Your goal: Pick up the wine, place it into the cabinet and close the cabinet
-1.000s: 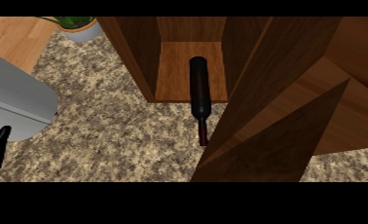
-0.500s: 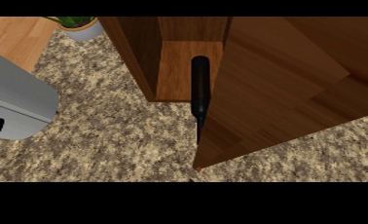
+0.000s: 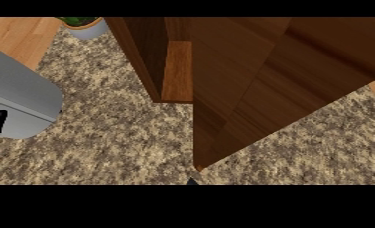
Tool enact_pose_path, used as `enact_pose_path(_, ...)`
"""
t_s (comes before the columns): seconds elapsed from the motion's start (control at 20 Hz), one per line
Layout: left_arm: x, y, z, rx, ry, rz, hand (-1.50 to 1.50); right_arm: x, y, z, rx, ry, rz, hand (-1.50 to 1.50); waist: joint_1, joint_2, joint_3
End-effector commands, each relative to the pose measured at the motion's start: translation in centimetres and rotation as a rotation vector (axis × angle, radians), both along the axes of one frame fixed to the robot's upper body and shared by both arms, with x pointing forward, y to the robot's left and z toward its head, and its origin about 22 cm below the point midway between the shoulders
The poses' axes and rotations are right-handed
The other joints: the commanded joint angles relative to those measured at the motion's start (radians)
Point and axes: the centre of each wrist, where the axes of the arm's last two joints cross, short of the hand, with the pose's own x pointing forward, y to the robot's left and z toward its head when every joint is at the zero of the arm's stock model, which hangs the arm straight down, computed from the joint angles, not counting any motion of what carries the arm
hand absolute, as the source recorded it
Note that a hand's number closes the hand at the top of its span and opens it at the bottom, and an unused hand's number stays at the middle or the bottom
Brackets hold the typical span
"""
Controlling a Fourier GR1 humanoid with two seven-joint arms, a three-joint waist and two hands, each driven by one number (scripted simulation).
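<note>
The wooden cabinet stands at the back of the counter. Its door has swung across the opening and leaves only a narrow strip of the inner shelf in sight. The wine bottle is hidden behind the door. A grey rounded object stands at the left edge, and a small black shape shows there. A small dark tip at the lower edge, just under the door's corner, may belong to my right hand; I cannot tell its shape.
A potted plant stands at the back left beside the cabinet. A wooden surface borders the speckled countertop at the far left. The door's lower corner reaches out over the counter.
The door has swung leftward over the opening and now covers the dark wine bottle, which lay on the shelf with its neck pointing out. The grey object at the left edge has barely moved.
</note>
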Motion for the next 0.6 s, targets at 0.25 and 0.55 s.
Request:
enact_pose_path(0.25,1.5,-0.8,-0.5,-0.003,-0.007,-0.015,-1.50,4.3,6.4,3.7,0.104,-0.028,0.069,1.50,0.017,0.011,-0.001)
enact_pose_path(0.55,0.7,-0.9,0.5,-0.012,-0.002,0.016,-1.50,10.0,9.7,7.6,0.099,-0.037,-0.011,1.50,0.020,0.003,0.002)
